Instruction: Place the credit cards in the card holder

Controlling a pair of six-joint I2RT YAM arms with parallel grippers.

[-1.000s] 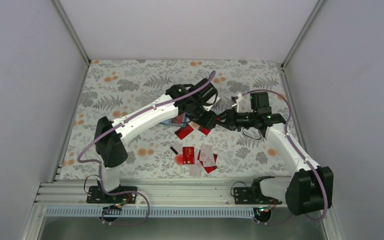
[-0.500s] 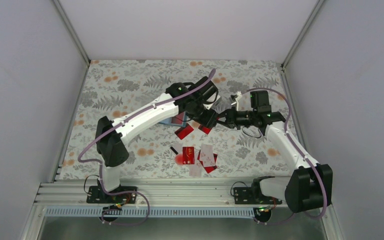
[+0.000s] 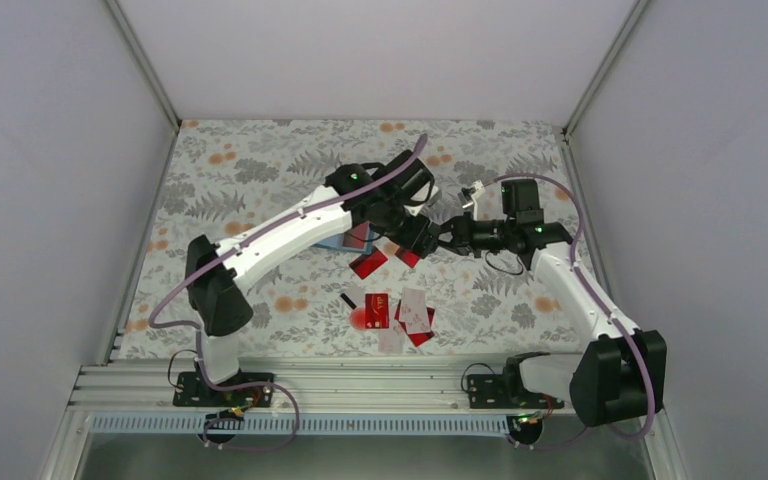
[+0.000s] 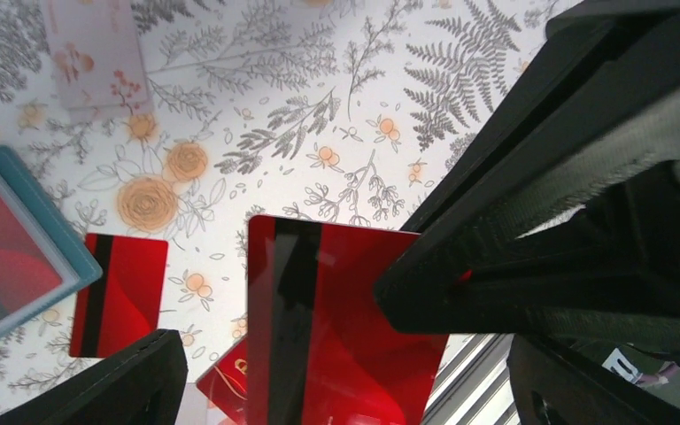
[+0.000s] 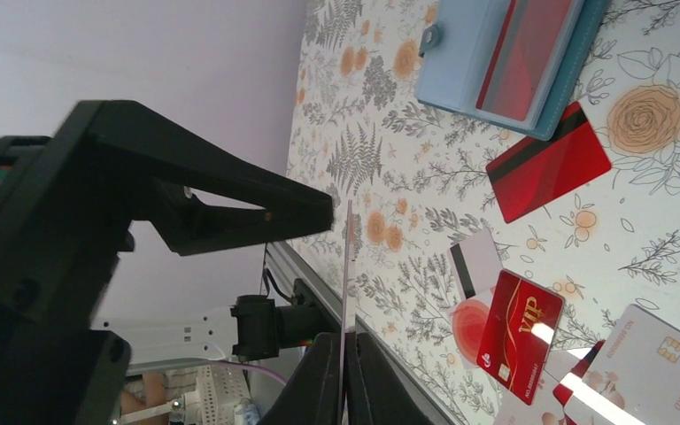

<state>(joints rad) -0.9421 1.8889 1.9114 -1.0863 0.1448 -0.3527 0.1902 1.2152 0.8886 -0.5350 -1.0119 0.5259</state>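
Observation:
My right gripper (image 3: pixel 436 241) (image 5: pixel 347 359) is shut on a bright red card (image 4: pixel 336 328) with a black stripe and holds it upright above the mat; it shows edge-on in the right wrist view (image 5: pixel 346 266). My left gripper (image 3: pixel 412 240) (image 4: pixel 345 381) is open, its jaws standing on either side of that card. The teal card holder (image 4: pixel 31 266) (image 5: pixel 505 53) (image 3: pixel 336 241) lies open on the mat with a red card in it. Another red card (image 3: pixel 367 264) (image 4: pixel 119 292) (image 5: pixel 549 164) lies beside it. Several red and white cards (image 3: pixel 405 315) lie nearer the front, among them a red VIP card (image 5: pixel 518 336).
A pale pink card (image 4: pixel 93 49) lies on the floral mat beyond the holder. A pale card with a black stripe (image 3: pixel 347 299) and a round red print lies by the front cards. The aluminium rail (image 3: pixel 360 385) runs along the near edge; walls stand left and right.
My right gripper has shut on the red card, in between the left gripper's jaws. The left arm has shifted a little. The cards on the mat have not moved.

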